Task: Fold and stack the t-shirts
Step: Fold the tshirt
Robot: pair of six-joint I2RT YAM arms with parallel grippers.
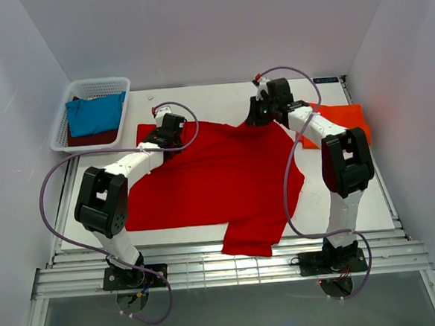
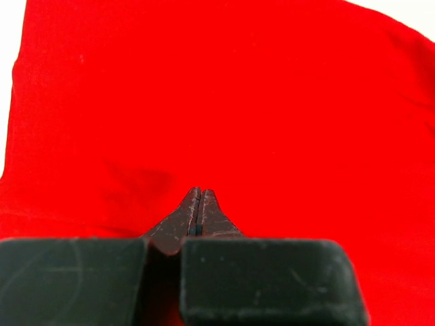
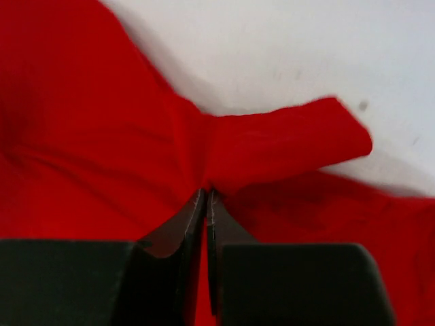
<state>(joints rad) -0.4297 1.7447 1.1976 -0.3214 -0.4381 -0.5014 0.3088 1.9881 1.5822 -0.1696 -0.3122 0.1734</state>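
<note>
A bright red t-shirt [image 1: 218,178] lies spread over the middle of the table. My right gripper [image 1: 255,118] is at its far edge, shut on a bunched fold of the red cloth [image 3: 272,146], which puckers toward the fingertips [image 3: 206,193] and is lifted a little. My left gripper [image 1: 173,131] is over the shirt's far left part with its jaws shut [image 2: 199,191]; the red cloth [image 2: 224,95] below it lies flat and nothing shows between the jaws. A folded orange-red t-shirt [image 1: 343,123] lies at the right.
A white mesh basket [image 1: 85,88] stands at the far left and holds a teal-blue t-shirt [image 1: 96,115] on a dark maroon one [image 1: 89,138]. One sleeve of the red shirt [image 1: 251,241] hangs over the table's near edge.
</note>
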